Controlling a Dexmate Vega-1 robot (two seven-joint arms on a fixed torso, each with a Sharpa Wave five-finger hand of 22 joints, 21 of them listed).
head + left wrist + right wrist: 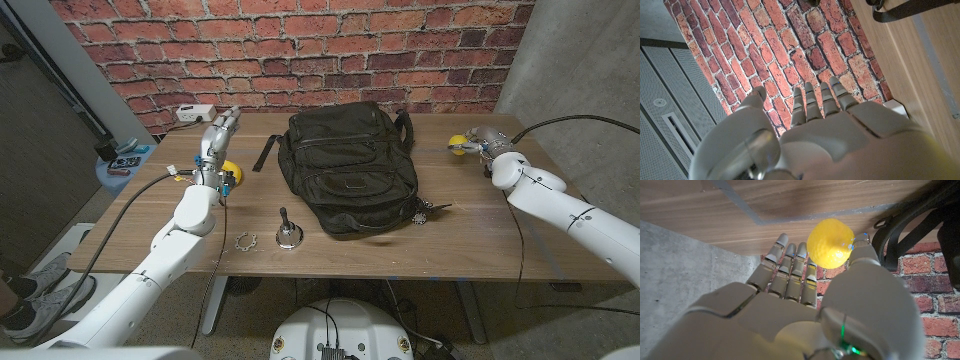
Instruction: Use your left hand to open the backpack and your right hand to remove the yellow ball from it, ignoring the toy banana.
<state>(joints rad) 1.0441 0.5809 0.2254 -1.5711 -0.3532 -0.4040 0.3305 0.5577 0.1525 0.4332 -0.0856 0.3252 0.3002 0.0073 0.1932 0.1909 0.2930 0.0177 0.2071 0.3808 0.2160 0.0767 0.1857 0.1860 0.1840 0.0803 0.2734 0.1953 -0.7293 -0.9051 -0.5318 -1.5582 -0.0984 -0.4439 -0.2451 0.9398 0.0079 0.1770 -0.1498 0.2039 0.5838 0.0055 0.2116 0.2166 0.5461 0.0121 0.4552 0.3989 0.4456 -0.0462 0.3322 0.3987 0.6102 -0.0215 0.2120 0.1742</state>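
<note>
Yellow ball [830, 243] is already out of the backpack [348, 165]: it sits at the right hand [473, 142], at the table's right side, well apart from the bag. In the right wrist view the ball is against the thumb tip w/ the other fingers [790, 270] stretched nearly straight beside it, so it looks like a light pinch or a ball balanced on the thumb; can't tell which for sure. Left hand [216, 135] is up over the table's left side, fingers [812, 102] straight and close together, holding nothing, well clear of the bag. Toy banana [229, 171] appears to be the yellow thing just by the left forearm, partly hidden.

Judging from this, the step in hand is setting the ball down. To do it well:
- lower the hand till the ball is touching or nearly touching the wood before letting go; a ball dropped from height will roll, and the table edge is near on that side.
- release slowly, thumb last, no sideways flick.
- keep the left hand where it is, away from the banana and the bag's strap [266, 152].
</note>
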